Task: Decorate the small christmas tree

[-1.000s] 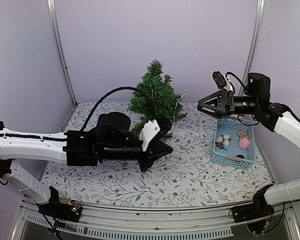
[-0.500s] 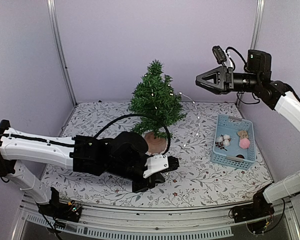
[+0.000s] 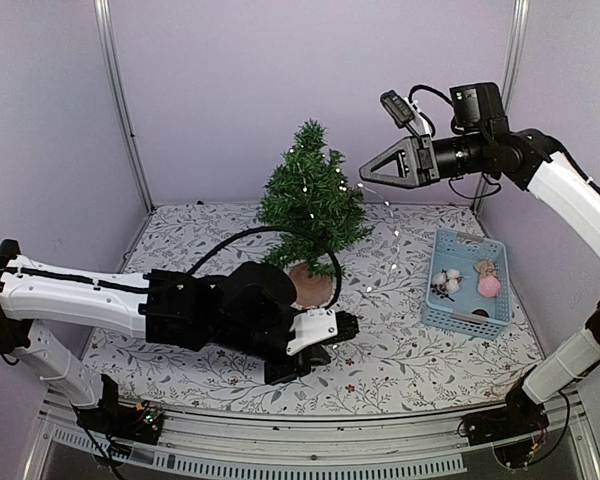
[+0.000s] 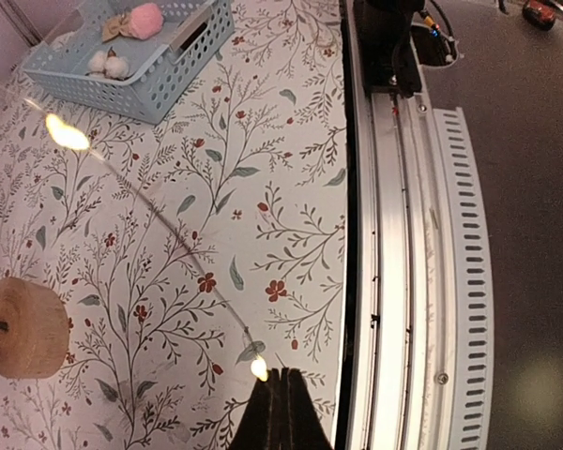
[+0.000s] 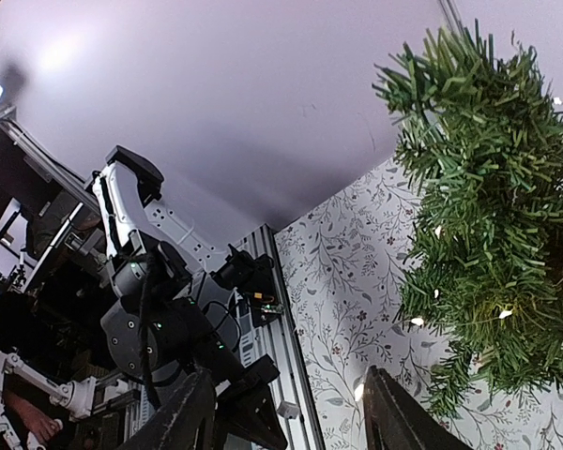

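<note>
Top view: the light string [image 3: 393,235] is partly draped on the small christmas tree [image 3: 310,200], which stands just behind the left gripper [image 3: 348,325] and left of the right gripper [image 3: 366,172]. The ornaments [image 3: 489,285] lie unhung in the basket [image 3: 450,320].

Left wrist view: only here do the shut jaws show, pinching the string's end.

Right wrist view: the jaws stand apart, clamping nothing, with the tree just ahead.

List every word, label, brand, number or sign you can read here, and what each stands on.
None can be read.
The small christmas tree, light string, blue basket, floral table cover, left arm and right arm show no legible print.
The circuit board by the left arm's base may bear markings, but they are too small to tell.
</note>
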You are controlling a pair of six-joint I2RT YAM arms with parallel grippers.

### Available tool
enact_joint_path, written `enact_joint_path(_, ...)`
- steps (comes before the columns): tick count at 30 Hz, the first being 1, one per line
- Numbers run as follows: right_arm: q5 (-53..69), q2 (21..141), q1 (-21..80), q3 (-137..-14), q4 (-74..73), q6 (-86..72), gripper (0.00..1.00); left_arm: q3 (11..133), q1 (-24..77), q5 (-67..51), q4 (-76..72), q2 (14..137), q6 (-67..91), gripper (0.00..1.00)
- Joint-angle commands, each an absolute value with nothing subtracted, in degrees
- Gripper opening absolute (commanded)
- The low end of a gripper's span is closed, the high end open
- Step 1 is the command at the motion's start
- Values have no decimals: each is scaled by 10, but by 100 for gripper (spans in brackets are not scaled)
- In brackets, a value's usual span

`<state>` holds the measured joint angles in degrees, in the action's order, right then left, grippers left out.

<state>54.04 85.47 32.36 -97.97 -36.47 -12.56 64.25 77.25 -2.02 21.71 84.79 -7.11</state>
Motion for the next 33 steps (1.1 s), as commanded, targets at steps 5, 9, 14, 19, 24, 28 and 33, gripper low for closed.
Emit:
enact_joint_path(5, 488, 891, 349, -1010, -457, -54, 40, 656, 780, -19, 214, 848, -72, 0)
enact_joint_path(9, 462, 886, 349, -1005, -463, -50, 3, 650, 780, -9, 212, 840, -64, 0)
enact_joint_path(14, 411, 855, 348, -974, -465, -60, 0, 638, 780, 22, 204, 821, -56, 0)
enact_joint_path(19, 373, 812, 311, -913, -445, -94, 0, 626, 779, 37, 198, 805, -49, 0)
enact_joint_path(24, 343, 780, 273, -875, -407, -145, 0, 621, 778, 41, 190, 805, -47, 0)
enact_joint_path(28, 311, 778, 257, -868, -389, -167, 0, 621, 777, 52, 184, 807, -47, 0)
enact_joint_path(33, 301, 771, 227, -866, -353, -190, 0, 618, 774, 59, 174, 807, -47, 0)
